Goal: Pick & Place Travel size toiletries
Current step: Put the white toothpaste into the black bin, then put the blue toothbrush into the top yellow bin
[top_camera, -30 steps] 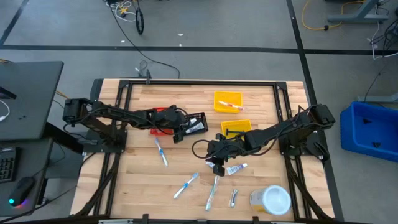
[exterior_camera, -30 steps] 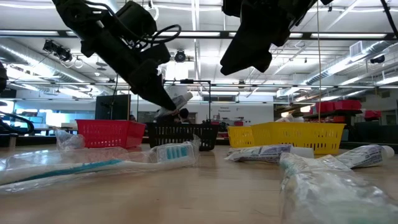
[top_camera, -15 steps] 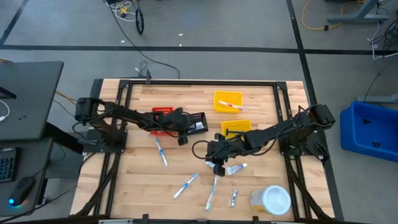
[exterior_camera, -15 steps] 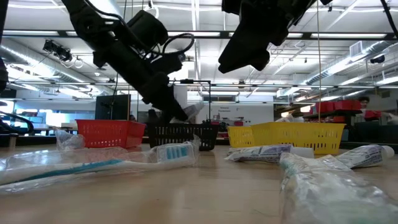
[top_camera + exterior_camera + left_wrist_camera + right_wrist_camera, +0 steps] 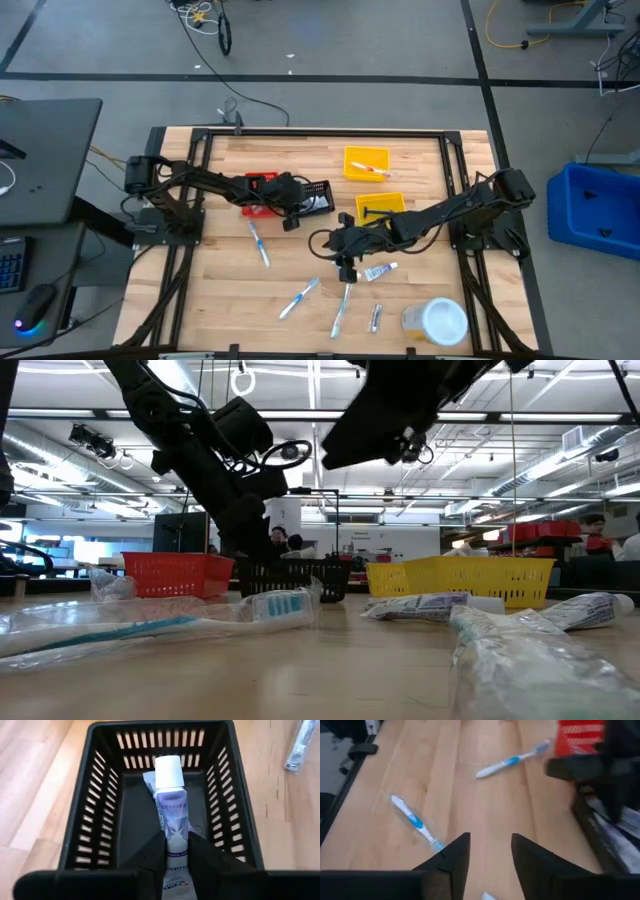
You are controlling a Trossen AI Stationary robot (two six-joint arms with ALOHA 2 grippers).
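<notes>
A white-and-purple mini tube (image 5: 170,795) with a white cap sits pinched between the two dark fingers (image 5: 150,857) of the left tool (image 5: 170,851), which is clamped on the tube's lower end. The tube hangs, cap forward, over the inside of the black bin (image 5: 100,815), whose slotted walls surround it in the left wrist view. From above, the left tool (image 5: 291,202) is at the black bin (image 5: 318,197), which stands beside the red bin (image 5: 257,184) near the middle of the desk (image 5: 420,150).

Other toiletries lie loose on the wooden desk. A wrapped blue-and-white toothbrush (image 5: 258,243) lies below the red bin, another toothbrush (image 5: 299,297) lies nearer the front edge, and a third toothbrush (image 5: 342,309) lies just right of it. A small tube (image 5: 379,271) rests near the right tool (image 5: 345,262), and a slim silvery item (image 5: 376,318) lies beside the big jar with a white lid (image 5: 436,321). One yellow bin (image 5: 366,163) holds a thin red-and-white item; a second yellow bin (image 5: 381,207) stands just below it.

The right tool hovers above the desk's centre with its fingers (image 5: 452,857) parted and nothing between them; bare wood shows in the gap. In its wrist view two toothbrushes lie apart on the boards ahead.
</notes>
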